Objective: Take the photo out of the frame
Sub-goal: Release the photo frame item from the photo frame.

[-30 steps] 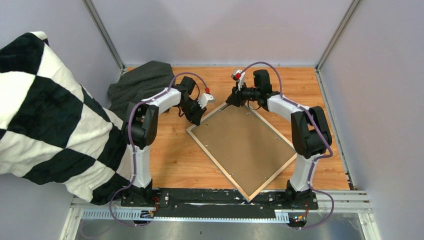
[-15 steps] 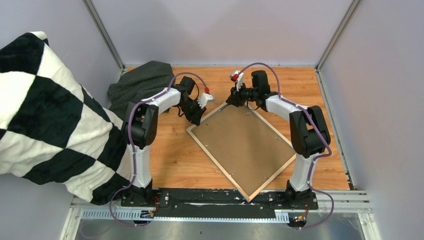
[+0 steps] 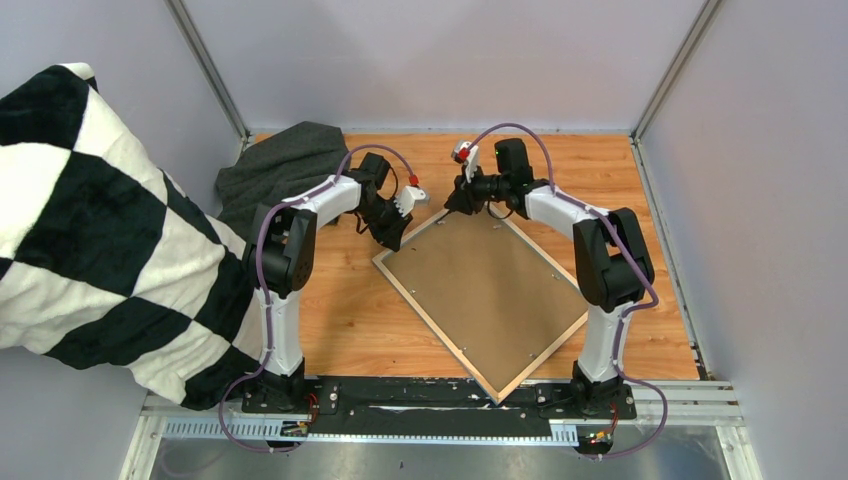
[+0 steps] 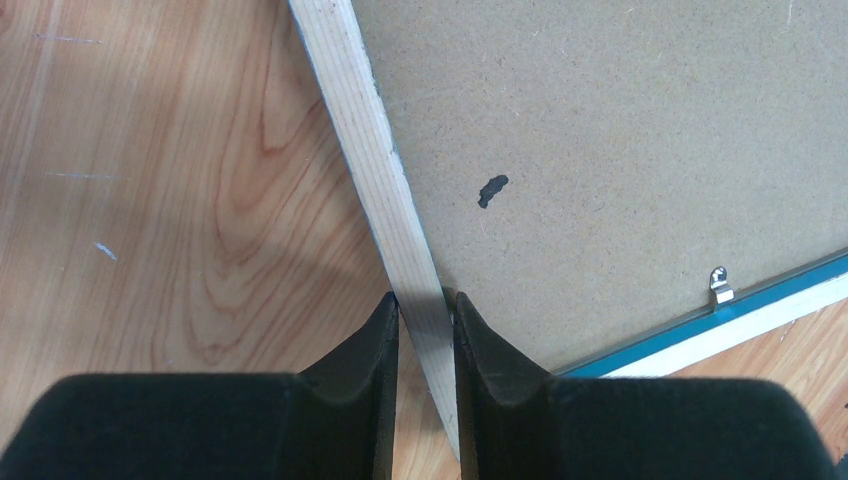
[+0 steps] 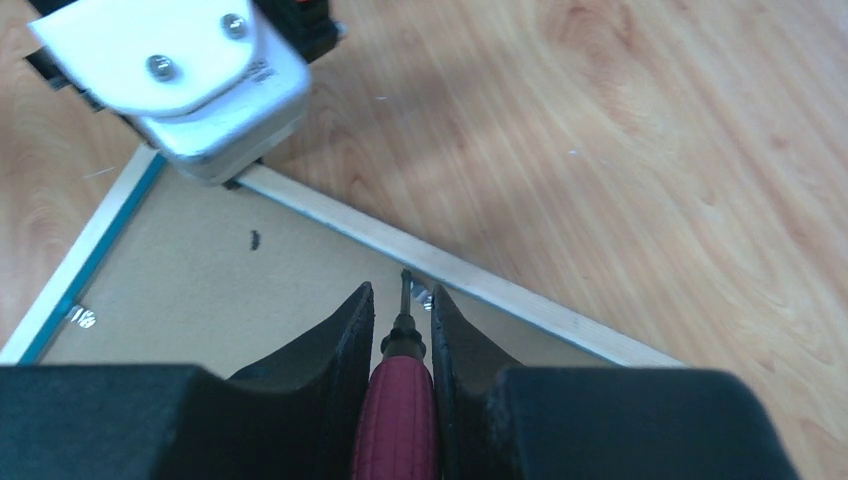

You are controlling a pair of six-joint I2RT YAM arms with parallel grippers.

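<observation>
The frame (image 3: 437,331) lies face down on the wooden table, its brown backing board (image 3: 485,290) facing up; the photo is hidden beneath it. My left gripper (image 3: 392,240) is shut on the frame's pale wood edge (image 4: 365,130) close to the left corner, one finger on each side (image 4: 425,300). My right gripper (image 3: 455,205) is shut on a red-handled screwdriver (image 5: 400,410). The screwdriver's tip rests over the backing board beside a small metal clip (image 5: 425,298) on the far-left rail (image 5: 520,298). A strip of blue front (image 4: 690,325) shows along one edge.
A grey cloth (image 3: 280,165) lies bunched at the table's far left corner. A big black-and-white checkered cushion (image 3: 100,230) leans over the left side. Another metal clip (image 4: 718,283) holds the board. Pale walls close in the table on three sides.
My right gripper has slid a little to the left along the far edge with the screwdriver. The left gripper and the frame have stayed put.
</observation>
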